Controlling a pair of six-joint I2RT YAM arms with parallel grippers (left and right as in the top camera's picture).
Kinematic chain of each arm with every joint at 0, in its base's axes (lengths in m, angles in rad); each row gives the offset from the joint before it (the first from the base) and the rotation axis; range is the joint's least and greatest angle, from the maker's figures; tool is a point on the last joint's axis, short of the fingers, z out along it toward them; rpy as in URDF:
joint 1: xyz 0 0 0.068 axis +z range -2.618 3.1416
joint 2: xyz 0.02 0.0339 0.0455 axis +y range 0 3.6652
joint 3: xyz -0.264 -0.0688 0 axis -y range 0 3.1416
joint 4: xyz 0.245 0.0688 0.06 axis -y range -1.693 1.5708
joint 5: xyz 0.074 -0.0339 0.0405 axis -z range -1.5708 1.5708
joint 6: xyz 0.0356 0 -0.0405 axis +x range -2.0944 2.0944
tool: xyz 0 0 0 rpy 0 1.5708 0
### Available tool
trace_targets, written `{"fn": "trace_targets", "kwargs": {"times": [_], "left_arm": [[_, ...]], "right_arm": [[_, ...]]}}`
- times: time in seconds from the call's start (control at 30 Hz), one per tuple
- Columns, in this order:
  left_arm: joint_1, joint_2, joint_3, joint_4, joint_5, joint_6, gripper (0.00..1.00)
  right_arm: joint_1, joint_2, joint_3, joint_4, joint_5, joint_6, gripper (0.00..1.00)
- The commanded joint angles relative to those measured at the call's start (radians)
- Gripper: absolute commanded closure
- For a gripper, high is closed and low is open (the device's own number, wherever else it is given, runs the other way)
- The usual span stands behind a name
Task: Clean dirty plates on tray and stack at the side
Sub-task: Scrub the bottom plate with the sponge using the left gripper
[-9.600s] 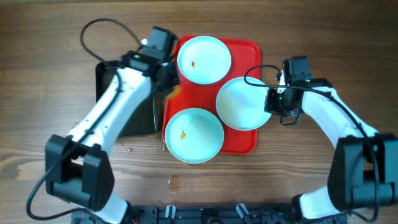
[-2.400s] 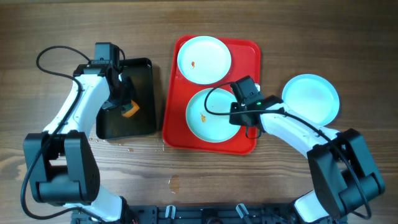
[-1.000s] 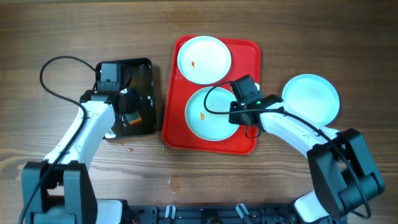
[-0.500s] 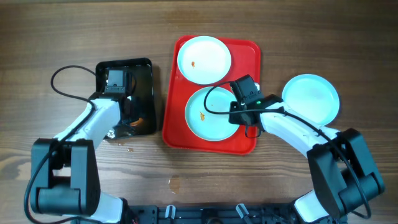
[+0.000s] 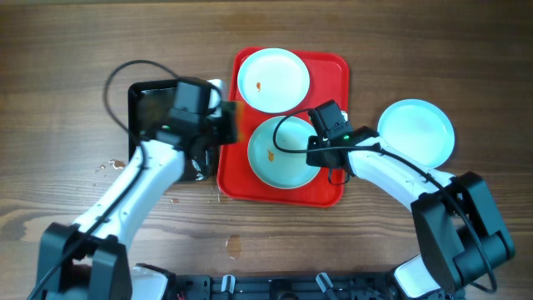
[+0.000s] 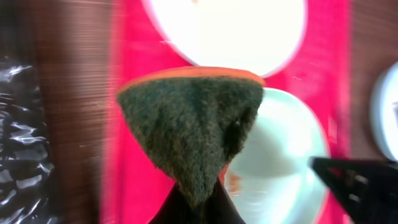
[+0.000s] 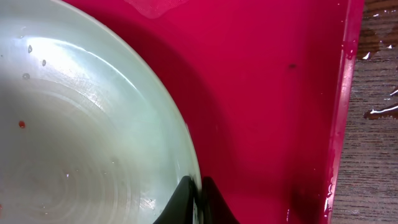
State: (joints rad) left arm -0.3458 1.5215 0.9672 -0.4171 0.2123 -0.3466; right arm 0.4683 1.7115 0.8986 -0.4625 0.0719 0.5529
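The red tray (image 5: 241,171) holds two pale blue plates. The far plate (image 5: 273,79) has a small orange stain. The near plate (image 5: 281,154) has an orange stain left of its middle. My right gripper (image 5: 317,157) is shut on the near plate's right rim (image 7: 186,149). A third plate (image 5: 416,131) lies on the table right of the tray. My left gripper (image 5: 226,123) is shut on a sponge (image 6: 193,121) with a dark green scouring face and an orange back, held above the tray's left edge, next to the near plate (image 6: 280,162).
A black tray with water (image 5: 154,108) lies left of the red tray, partly under my left arm. Water drops lie on the wood near it (image 5: 108,165) and at the red tray's right rim (image 7: 379,81).
My left gripper has lifted the sponge out of the black tray and swung right to the red tray's left edge. The right gripper has moved the third plate from the red tray to the table and now holds the near plate's rim.
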Motion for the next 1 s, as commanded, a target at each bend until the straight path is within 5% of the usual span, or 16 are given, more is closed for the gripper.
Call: {"fn": "trace_targets", "kwargs": {"times": [0.0,0.47,0.97], "left_arm": [[-0.112,0.058,0.009,0.073,0.043,-0.055,0.96],[-0.253,0.378,0.009,0.399,0.106,-0.182,0.96],[-0.245,0.401,0.021,0.082,0.007,-0.149,0.96]], "right_arm": [[0.002,0.052,-0.024,-0.026,-0.001,-0.004,0.96],[0.002,0.052,-0.024,-0.024,-0.010,-0.002,0.95],[0.002,0.052,-0.024,-0.027,-0.033,0.034,0.96]]}}
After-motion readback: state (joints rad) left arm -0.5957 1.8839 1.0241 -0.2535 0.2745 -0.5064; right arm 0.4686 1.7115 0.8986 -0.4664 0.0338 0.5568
